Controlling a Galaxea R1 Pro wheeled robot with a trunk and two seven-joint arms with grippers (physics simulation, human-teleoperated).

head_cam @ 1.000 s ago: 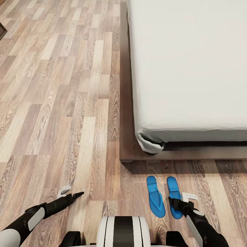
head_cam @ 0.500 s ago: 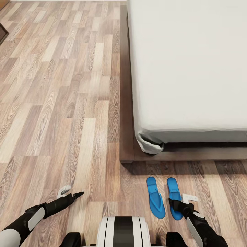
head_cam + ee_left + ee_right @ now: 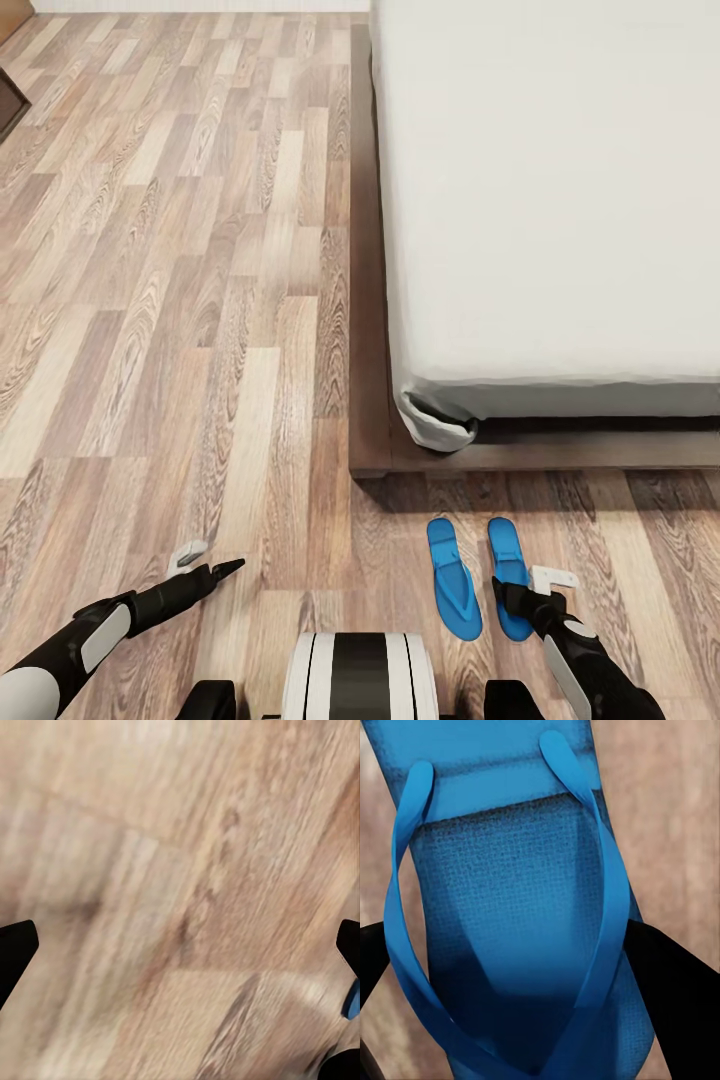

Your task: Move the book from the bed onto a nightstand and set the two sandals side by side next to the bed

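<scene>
The right gripper (image 3: 520,597) sits low right of the head view, right over the toe end of the right sandal (image 3: 509,575). The right wrist view shows its dark fingers (image 3: 675,982) spread wide on either side of the sole, thong straps between them; can't tell if they touch. Both sandals run lengthwise up the frame toward the bed (image 3: 560,200); the left sandal (image 3: 453,577) lies just beside. The left gripper (image 3: 205,565) hangs apart over bare floor (image 3: 180,300), lower left.

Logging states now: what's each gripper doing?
Left gripper: open, empty, over the floor.
Right gripper: open, fingers straddling the right sandal.
</scene>
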